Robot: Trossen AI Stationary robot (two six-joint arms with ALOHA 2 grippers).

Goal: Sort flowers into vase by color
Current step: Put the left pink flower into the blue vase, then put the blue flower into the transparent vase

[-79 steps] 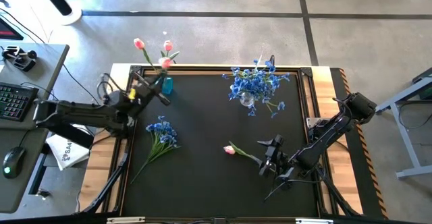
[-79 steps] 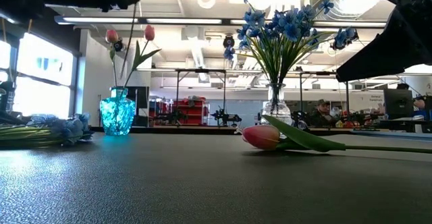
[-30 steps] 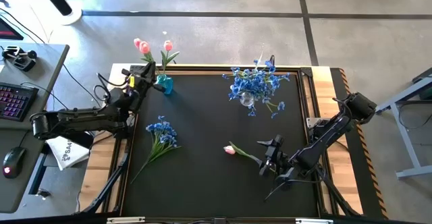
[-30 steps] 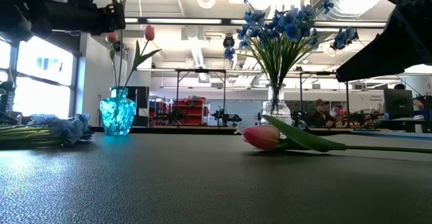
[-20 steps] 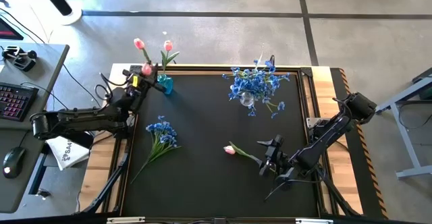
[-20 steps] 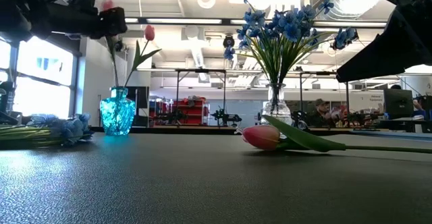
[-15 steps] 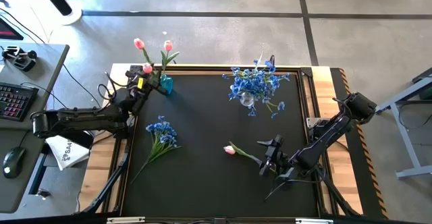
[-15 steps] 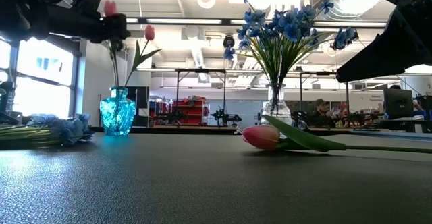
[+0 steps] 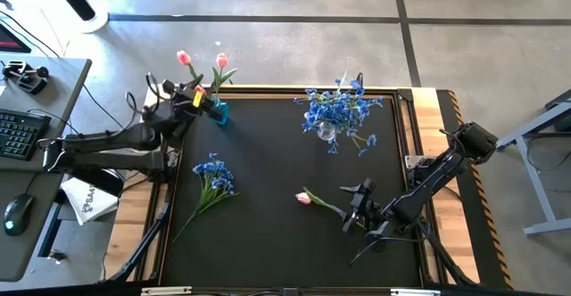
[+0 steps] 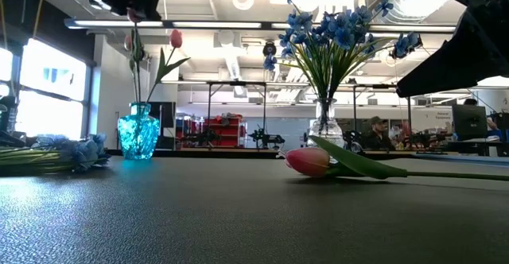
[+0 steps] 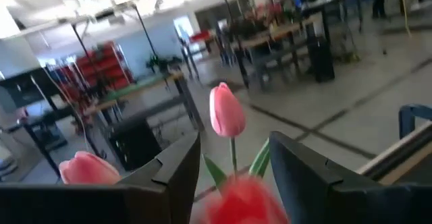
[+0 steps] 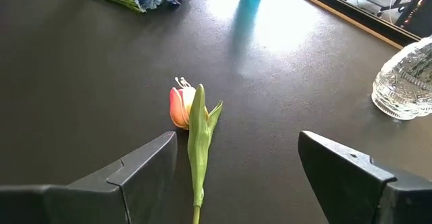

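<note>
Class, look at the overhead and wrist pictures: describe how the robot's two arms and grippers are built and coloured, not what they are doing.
Both arms are dark, jointed links. The left arm trails looping black cables and carries a small yellow-orange mark near the left gripper. The right gripper has two broad, flat, angular black fingers, matte and unmarked.

In the left wrist view, a blurred red-pink tulip (image 11: 244, 200) sits between the left gripper (image 11: 229, 173) fingers, and its stem is cut off by the frame edge. In the low view, the lying tulip (image 10: 312, 161) has its stem end cut off at the side.
</note>
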